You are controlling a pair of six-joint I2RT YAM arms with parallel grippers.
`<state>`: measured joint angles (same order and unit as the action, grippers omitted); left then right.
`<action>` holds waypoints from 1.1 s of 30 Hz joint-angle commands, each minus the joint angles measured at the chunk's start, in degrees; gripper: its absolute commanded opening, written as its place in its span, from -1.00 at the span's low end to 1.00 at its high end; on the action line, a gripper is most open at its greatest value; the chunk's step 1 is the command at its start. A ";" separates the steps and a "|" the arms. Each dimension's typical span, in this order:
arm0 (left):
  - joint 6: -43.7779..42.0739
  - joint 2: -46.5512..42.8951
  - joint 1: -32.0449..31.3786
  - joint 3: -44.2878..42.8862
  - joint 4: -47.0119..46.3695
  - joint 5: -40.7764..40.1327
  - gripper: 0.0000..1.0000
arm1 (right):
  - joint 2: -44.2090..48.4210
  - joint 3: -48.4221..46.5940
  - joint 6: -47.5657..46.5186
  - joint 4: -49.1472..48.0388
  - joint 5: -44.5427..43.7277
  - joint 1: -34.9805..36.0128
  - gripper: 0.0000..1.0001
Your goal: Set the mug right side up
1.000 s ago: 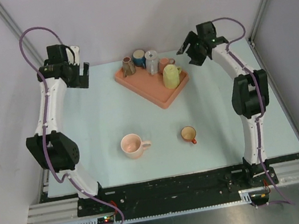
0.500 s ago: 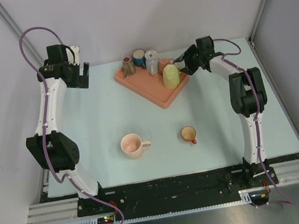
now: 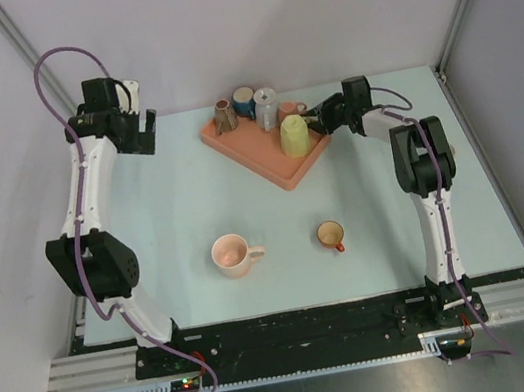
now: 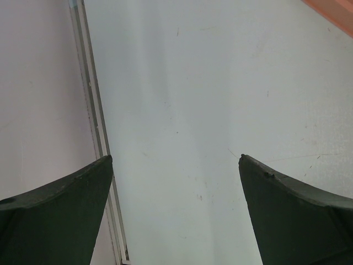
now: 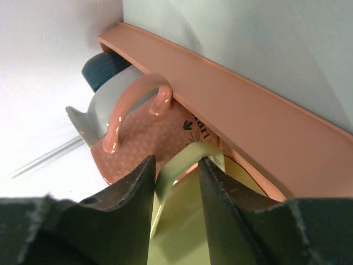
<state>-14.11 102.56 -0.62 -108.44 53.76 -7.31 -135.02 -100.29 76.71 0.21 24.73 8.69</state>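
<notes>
As right tool (image 5: 176, 162) straddles its handle (image 5: 166, 181), yellow mug (image 5: 179, 243), perhaps gripped

Glossy pink mug (image 5: 138, 135), smooth yellow-green mug (image 5: 187, 237), matt salmon tray (image 5: 265, 127)

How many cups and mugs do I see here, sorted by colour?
Pink ceramic mugs: 2 (pale pink mug on the table, dotted pink mug on the orange tray)
Yellow-green ceramic mug: 1
Blue mug: 1
Grey-white mug: 1
Brown mug: 1
Small red cup: 1
Total: 7
</notes>
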 commanded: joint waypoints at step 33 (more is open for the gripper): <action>-1.67 -3.35 -0.43 -0.08 -0.80 0.26 0.99 | 3.33 7.78 9.58 -17.94 8.69 2.40 -1.00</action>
<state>-14.22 102.32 -0.62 -108.44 53.76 -7.29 -134.89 -94.91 90.96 -16.23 34.85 11.03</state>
